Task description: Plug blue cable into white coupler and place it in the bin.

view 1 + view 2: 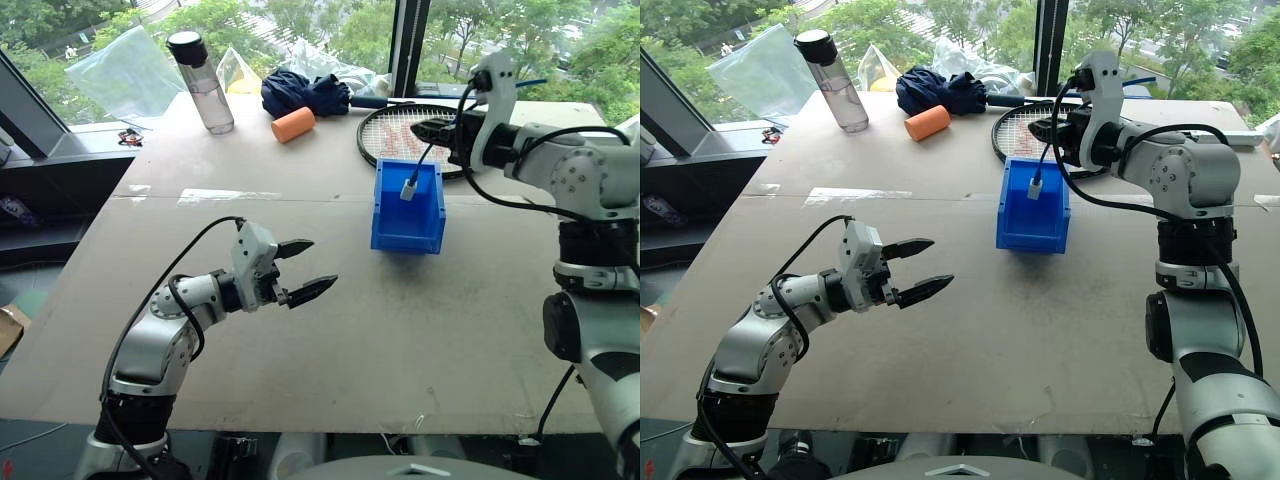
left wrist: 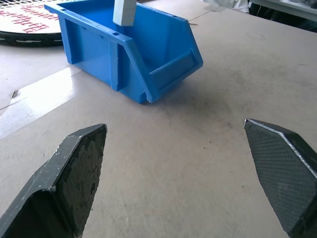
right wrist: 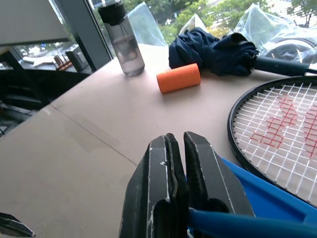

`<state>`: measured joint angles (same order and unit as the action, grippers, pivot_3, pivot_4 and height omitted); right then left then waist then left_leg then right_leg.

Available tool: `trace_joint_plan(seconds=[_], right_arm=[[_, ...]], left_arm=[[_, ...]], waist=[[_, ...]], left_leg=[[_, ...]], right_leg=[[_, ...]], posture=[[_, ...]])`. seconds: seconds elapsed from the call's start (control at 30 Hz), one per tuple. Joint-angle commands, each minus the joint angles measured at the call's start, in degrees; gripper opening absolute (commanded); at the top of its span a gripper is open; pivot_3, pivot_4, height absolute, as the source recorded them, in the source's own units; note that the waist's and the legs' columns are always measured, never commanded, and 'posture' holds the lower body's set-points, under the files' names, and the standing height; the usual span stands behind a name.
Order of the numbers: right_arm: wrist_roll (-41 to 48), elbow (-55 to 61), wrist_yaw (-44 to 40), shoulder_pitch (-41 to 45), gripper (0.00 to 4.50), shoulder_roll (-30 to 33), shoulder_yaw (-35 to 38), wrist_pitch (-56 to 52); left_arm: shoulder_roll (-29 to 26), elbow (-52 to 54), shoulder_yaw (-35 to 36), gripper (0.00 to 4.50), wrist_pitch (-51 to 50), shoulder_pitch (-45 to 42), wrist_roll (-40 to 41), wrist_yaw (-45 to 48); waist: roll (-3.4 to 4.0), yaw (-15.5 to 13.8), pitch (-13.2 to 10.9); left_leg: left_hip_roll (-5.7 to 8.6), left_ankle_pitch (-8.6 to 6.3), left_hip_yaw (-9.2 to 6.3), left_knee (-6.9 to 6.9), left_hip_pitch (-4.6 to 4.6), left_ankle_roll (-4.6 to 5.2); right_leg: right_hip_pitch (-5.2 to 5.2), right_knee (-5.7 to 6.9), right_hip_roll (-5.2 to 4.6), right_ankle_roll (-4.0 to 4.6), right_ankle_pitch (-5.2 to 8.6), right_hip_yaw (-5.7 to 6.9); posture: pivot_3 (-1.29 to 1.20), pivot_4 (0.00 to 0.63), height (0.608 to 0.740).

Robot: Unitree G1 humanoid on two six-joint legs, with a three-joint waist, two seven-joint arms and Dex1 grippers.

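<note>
right claw (image 1: 428,129) clenched on cable (image 1: 425,158), coupler (image 1: 409,188) hanging over bin (image 1: 408,225). left claw (image 1: 305,268) released above tabletop (image 1: 400,330). right wrist view adds racket (image 3: 277,129).

Bare table (image 1: 420,330) before the bin (image 1: 408,215); racket (image 1: 395,130) crowds behind.
</note>
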<state>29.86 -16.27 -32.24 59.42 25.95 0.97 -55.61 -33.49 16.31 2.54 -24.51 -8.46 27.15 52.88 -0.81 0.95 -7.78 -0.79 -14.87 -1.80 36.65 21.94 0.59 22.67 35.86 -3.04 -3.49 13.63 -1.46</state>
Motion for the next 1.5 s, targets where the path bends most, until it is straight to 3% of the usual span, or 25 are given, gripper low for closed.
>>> trace_joint_plan(seconds=[0.03,0.17,0.3,0.4,0.57,0.83,1.07,1.27,1.4,1.5], right_arm=[[-4.24,-5.83,-3.23,2.54,1.73,0.12,-2.21,6.16],[-3.5,-0.74,-6.07,0.58,3.6,4.15,-1.01,2.95],[-3.29,6.72,-8.56,-3.32,3.6,9.79,-0.24,1.19],[-2.7,16.15,-11.81,-10.44,3.6,17.39,0.1,-1.11],[0.25,26.42,-14.67,-19.41,3.6,24.12,2.57,-4.33],[3.96,39.65,-10.5,-32.78,3.6,25.26,11.19,-7.97],[3.58,46.17,-15.1,-49.14,3.6,31.66,20.35,-3.49],[6.52,55.32,-21.11,-66.03,3.6,27.45,33.96,2.97],[9.88,61.74,-22.49,-77.29,3.6,18.38,40.72,9.07],[4.38,62.73,-25.83,-87.31,3.6,13.62,41.66,19.28]], left_arm=[[-0.55,0.92,0.3,4.5,1.62,-0.17,0.31,0.82],[-1.15,2.01,0.63,4.5,1.26,0.72,0.7,1.0],[-1.52,2.89,0.54,4.5,0.74,1.23,1.08,0.79],[-1.78,3.06,0.0,4.5,-0.01,0.85,1.32,0.91],[-2.34,2.26,-0.75,4.5,-0.45,-0.32,1.46,2.15],[-2.89,1.51,-1.32,4.5,-1.81,-2.4,1.74,3.57],[-4.52,3.02,-1.52,4.5,-3.88,-1.88,3.22,4.98],[-5.55,5.26,-0.72,4.5,-4.57,0.62,4.24,4.93],[-7.21,7.68,1.82,4.5,-5.04,5.92,5.02,4.58],[-9.4,9.03,5.1,4.5,-5.08,11.89,5.77,5.45]], waist=[[0.01,0.02,-0.01],[0.08,-0.14,-0.11],[0.07,-0.33,-0.12],[0.02,-0.42,-0.13],[0.04,-0.06,-0.17],[-0.08,-0.42,-0.2],[-0.22,-0.85,-0.3],[-0.37,-1.0,-0.26],[-0.34,-1.2,-0.33],[-0.38,-1.27,-0.3]], left_leg=[[0.0,0.0,0.01,0.0,0.0,0.0],[0.0,0.0,-0.03,-0.01,0.02,0.0],[0.08,0.0,-0.11,-0.02,0.06,0.0],[0.1,0.0,-0.13,-0.02,0.06,0.0],[0.1,0.0,-0.11,-0.02,0.02,0.0],[0.06,0.0,-0.07,0.0,0.01,0.0],[0.1,0.0,-0.04,0.11,0.03,0.0],[0.06,0.0,-0.08,0.1,-0.02,0.0],[-0.06,-0.01,-0.12,0.07,-0.09,0.0],[-0.18,-0.01,-0.08,0.09,-0.15,-0.01]], right_leg=[[0.01,0.0,0.0,0.0,0.0,-0.01],[0.02,0.01,-0.01,0.0,-0.01,0.01],[0.0,-0.04,-0.12,0.0,-0.01,0.1],[-0.03,-0.04,-0.14,0.0,0.0,0.13],[-0.02,-0.06,-0.14,0.01,0.01,0.04],[-0.04,-0.05,-0.06,-0.02,0.02,0.02],[-0.09,-0.08,-0.11,-0.01,0.03,0.0],[-0.17,-0.08,-0.07,0.02,0.08,0.05],[-0.25,-0.09,-0.02,-0.11,0.08,0.14],[-0.27,-0.08,-0.02,-0.05,0.3,0.08]], posture=[[0.0,0.15,0.74],[0.0,0.15,0.74],[0.0,0.15,0.74],[0.0,0.15,0.74],[0.0,0.15,0.74],[0.0,0.15,0.74],[0.0,0.15,0.74],[0.0,0.15,0.74],[0.0,0.15,0.74],[0.0,0.15,0.74]])
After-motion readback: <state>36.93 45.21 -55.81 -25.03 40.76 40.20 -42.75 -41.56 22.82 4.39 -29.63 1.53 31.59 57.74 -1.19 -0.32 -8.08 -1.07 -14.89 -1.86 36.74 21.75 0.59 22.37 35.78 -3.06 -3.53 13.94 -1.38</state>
